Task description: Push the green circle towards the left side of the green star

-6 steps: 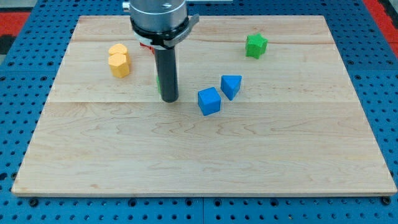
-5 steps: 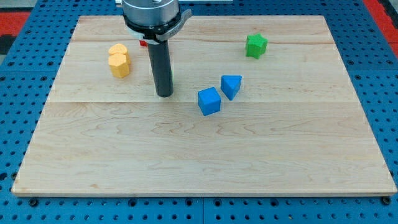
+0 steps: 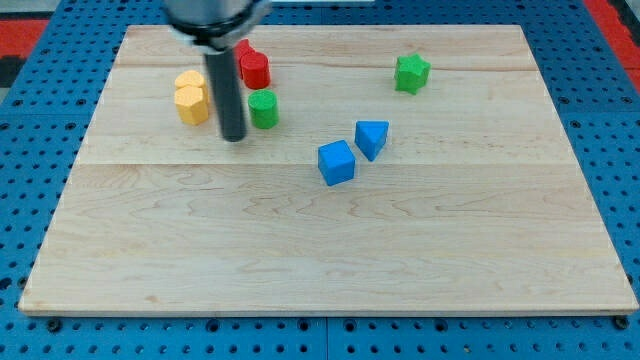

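- On a blue pegboard base (image 3: 40, 150) studded with rows of holes lies a pale wooden board (image 3: 330, 240), made of planks whose seams run from the view's left to the view's right; its bottom edge sits just above the view's bottom.
- Red surfaces (image 3: 20, 35) show at the view's top corners beyond the pegboard; nothing more of the room can be made out.
- Block count: eight blocks in all — two green, two blue, two red, two yellow.
- Green: the green circle (image 3: 263, 108) stands in the board's upper left part; the green star (image 3: 411, 73) stands near the view's top right, well apart from the circle and to its right.
- Blue: a blue cube (image 3: 337, 162) and a blue triangular block (image 3: 371, 138) sit just beside each other near the board's middle; whether they touch cannot be told.
- Red: two red blocks (image 3: 251, 67), a round one and another partly hidden behind it, sit just above the green circle.
- Yellow: two yellow blocks (image 3: 191, 97), a hexagonal one in front of a rounded one, sit at the view's left of the rod.
- Arm: one dark rod descends from the view's top; my tip (image 3: 234, 137) rests on the board between the yellow blocks and the green circle, just left of the circle and slightly below it. Contact with the circle cannot be confirmed.
- No grasping device is fitted; the rod ends plainly and holds nothing.
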Tool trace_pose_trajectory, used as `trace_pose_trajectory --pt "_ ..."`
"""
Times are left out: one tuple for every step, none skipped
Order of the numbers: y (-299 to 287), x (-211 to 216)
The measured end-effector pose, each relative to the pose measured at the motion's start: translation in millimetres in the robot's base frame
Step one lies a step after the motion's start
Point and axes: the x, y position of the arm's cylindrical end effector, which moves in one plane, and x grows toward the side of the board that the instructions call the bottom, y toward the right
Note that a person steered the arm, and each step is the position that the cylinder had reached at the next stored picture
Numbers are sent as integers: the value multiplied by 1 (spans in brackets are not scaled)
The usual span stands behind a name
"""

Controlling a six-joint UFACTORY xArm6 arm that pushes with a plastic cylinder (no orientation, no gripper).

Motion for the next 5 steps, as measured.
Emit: trace_pose_trajectory --pt "12 -21" --pt "76 -47" --pt "139 -68" --pt "175 -81" --pt "137 -84"
